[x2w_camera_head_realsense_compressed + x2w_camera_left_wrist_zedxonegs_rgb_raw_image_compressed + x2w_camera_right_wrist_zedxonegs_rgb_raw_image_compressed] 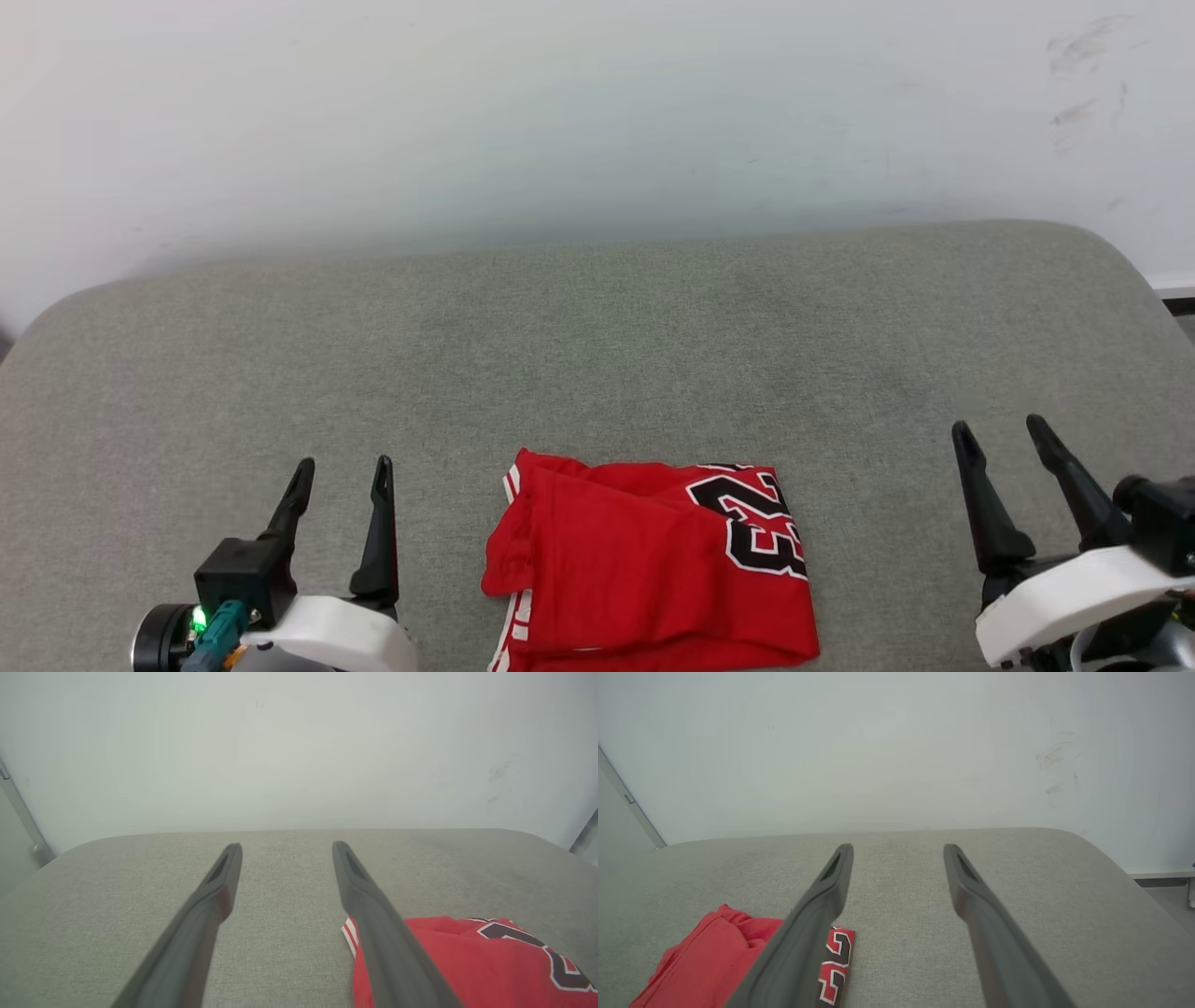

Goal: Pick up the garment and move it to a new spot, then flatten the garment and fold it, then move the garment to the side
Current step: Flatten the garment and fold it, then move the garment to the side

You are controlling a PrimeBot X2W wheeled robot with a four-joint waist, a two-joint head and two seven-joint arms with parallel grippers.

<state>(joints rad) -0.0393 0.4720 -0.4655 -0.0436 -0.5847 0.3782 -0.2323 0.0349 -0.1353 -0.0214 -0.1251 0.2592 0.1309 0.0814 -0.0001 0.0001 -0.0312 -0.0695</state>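
Note:
The garment (644, 565) is a bright red jersey with dark white-outlined numbers, lying folded into a compact shape near the front middle of the grey padded table (597, 355). My left gripper (341, 471) stands open to its left, apart from it, nothing between the fingers. My right gripper (1004, 434) stands open well to the right, also empty. In the left wrist view the garment (472, 961) lies beside the right finger (373, 905); my left gripper (285, 845) is open. In the right wrist view the garment (710, 961) lies at the lower left, partly behind a finger; my right gripper (899, 847) is open.
A pale wall (597, 112) rises right behind the table's rounded far edge. The table's right corner (1111, 252) curves away, with a strip of floor beyond it. Bare grey cloth stretches between the garment and the wall.

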